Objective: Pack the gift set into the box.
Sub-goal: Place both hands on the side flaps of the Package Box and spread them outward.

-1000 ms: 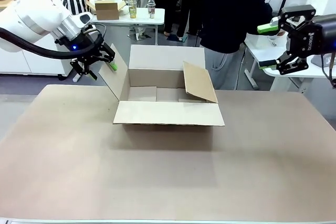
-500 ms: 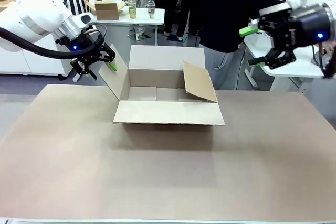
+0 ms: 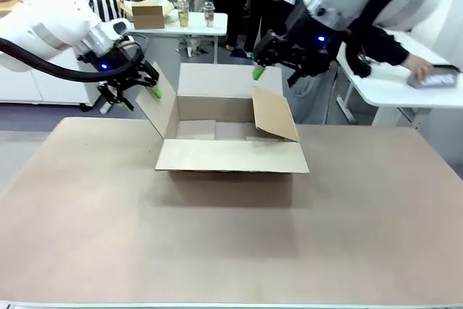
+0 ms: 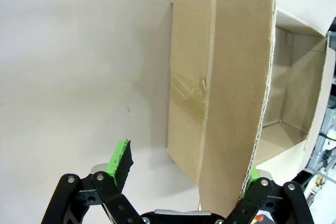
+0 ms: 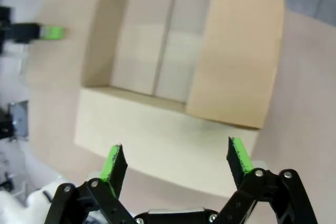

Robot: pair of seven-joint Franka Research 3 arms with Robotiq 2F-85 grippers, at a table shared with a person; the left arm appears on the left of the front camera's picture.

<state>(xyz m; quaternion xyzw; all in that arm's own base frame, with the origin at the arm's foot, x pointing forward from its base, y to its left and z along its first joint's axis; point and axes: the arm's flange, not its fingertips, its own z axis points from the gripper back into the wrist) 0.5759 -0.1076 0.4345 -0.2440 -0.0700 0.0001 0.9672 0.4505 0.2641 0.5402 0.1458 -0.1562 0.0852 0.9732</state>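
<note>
White left arm (image 3: 45, 16): comes in to the left of the box, bent down toward the box's left flap.
Left gripper (image 3: 134, 95): at the outer edge of the box's left flap, fingers spread wide and not clamped. In the left wrist view the flap's corrugated edge stands between the fingers. It is close against one green pad, and the other pad (image 4: 119, 157) is well clear of it.
Table (image 3: 87, 222): tan surface with the box on it.
Box (image 3: 231, 155): brown corrugated cardboard, top open, at the middle of the table toward its far side.
Box flaps: the near flap is folded out flat toward the robot and the far flap is upright. The left flap stands up leaning outward, and the right flap tilts inward over the opening.
Box floor: in the right wrist view, two bottom panels meet at a centre seam.
Right gripper (image 3: 277, 72): above the far right corner of the box, just behind the right flap. Its fingers are spread wide and hold nothing, and its wrist view looks down into the box.
Person (image 3: 325, 5): beyond the box at its far right, with a dark sleeve stretched out to the right.
Person's hand (image 3: 418, 70): on the white side table (image 3: 383, 92), well to the right of the box.
Gift set (image 3: 436, 77): flat and grey, on the side table well to the right of the box, touching the person's hand. Its detail is too small to tell.
</note>
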